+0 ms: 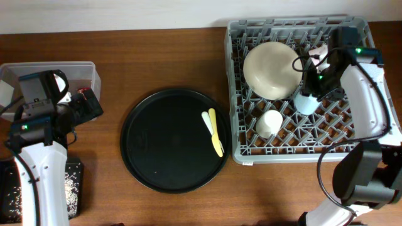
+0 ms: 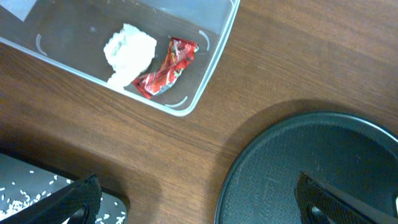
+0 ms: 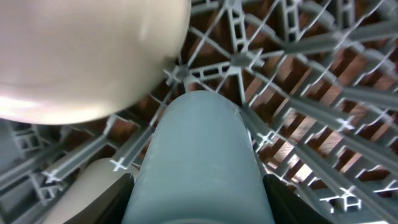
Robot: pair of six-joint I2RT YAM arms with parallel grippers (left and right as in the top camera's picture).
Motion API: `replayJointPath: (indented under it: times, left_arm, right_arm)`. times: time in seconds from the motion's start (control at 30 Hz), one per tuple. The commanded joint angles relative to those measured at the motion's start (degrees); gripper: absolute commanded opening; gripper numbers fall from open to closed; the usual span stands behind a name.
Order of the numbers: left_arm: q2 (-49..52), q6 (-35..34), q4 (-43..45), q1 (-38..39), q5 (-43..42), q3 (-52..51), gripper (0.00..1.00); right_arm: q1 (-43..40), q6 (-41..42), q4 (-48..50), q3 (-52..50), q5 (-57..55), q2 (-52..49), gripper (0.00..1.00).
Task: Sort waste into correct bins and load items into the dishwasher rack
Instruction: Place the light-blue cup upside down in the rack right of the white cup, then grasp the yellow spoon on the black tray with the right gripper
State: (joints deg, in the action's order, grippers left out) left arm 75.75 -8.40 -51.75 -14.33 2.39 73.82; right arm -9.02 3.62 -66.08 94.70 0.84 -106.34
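My right gripper (image 1: 312, 89) is shut on the light blue cup (image 1: 307, 102) (image 3: 199, 155) and holds it over the grid floor of the grey dishwasher rack (image 1: 246, 37) (image 3: 298, 93). The large cream bowl (image 1: 271, 69) (image 3: 81, 56) lies in the rack beside it, and the white cup (image 1: 270, 123) (image 3: 81, 186) stands nearer the front. A pale pink bowl (image 1: 321, 55) peeks out behind the right arm. Pale yellow cutlery (image 1: 213, 132) lies on the round black tray. My left gripper (image 1: 85, 103) (image 2: 199, 208) is open and empty above the table. The paper wad (image 2: 129, 53) and red wrapper (image 2: 166, 67) lie in the clear tub (image 1: 94, 72) (image 2: 214, 56).
The large round black tray (image 1: 157, 144) (image 2: 311, 162) sits mid-table between the arms. The shallow black tray (image 1: 74, 188) (image 2: 118, 205) with white rice grains lies at the front left, partly under my left arm.
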Motion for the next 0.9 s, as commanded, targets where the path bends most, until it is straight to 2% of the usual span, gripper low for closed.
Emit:
replayJointPath:
  times: [0.0, 0.2, 0.3, 0.33, 0.37, 0.4, 0.43, 0.47, 0.53, 0.57, 0.63, 0.77, 0.8, 0.87]
  left_arm:
    - [-0.46, 0.28, 0.02, -0.09, 0.02, 0.48, 0.99]
    - [-0.46, 0.28, 0.02, -0.09, 0.02, 0.48, 0.99]
    - [-0.44, 0.28, 0.02, -0.09, 0.02, 0.48, 0.99]
    - [-0.46, 0.28, 0.02, -0.09, 0.02, 0.48, 0.99]
    - [-0.46, 0.28, 0.02, -0.09, 0.02, 0.48, 0.99]
    - [-0.44, 0.28, 0.02, -0.09, 0.02, 0.48, 0.99]
    - [-0.46, 0.28, 0.02, -0.09, 0.02, 0.48, 0.99]
    - [-0.46, 0.28, 0.02, -0.09, 0.02, 0.48, 0.99]
    - [-0.46, 0.28, 0.02, -0.09, 0.02, 0.48, 0.99]
    - [-0.46, 0.28, 0.02, -0.09, 0.02, 0.48, 0.99]
    - [-0.46, 0.28, 0.02, -0.09, 0.02, 0.48, 0.99]
    - [-0.46, 0.28, 0.02, -0.09, 0.02, 0.48, 0.99]
    - [-0.46, 0.28, 0.02, -0.09, 0.02, 0.48, 0.99]
    - [-0.46, 0.28, 0.02, -0.09, 0.02, 0.48, 0.99]
  right_arm:
    - [-0.04, -0.42, 3.08, -5.03, -1.09, 0.09, 0.41]
    - [-0.04, -0.42, 3.21, -5.18, -1.09, 0.09, 0.43]
    - [-0.04, -0.42, 3.10, -5.18, -1.11, 0.09, 0.68]
    - [-0.07, -0.46, 2.86, -5.03, -1.14, 0.11, 0.85]
    - [-0.07, -0.98, 2.16, -4.33, -1.11, 0.11, 0.92]
    - [-0.07, -1.33, 0.04, -1.49, -1.09, 0.11, 0.94]
    - [-0.07, -1.33, -2.25, 2.36, -1.09, 0.11, 0.94]
    - [0.00, -1.31, -8.76, 12.26, -0.20, 0.11, 0.94]
    - [0.07, -1.38, -18.14, 25.83, 7.48, 0.13, 0.92]
    - [1.11, -1.73, -24.28, 34.45, 12.94, 0.17, 0.88]
    - [5.75, -1.75, -30.27, 41.00, 15.08, 0.28, 0.88]
    - [22.51, -1.68, -30.95, 38.58, 15.04, 0.09, 0.84]
    - [29.70, -1.68, -30.51, 35.06, 15.02, 0.09, 0.84]
    - [36.28, -1.66, -29.00, 28.26, 15.04, 0.11, 0.79]
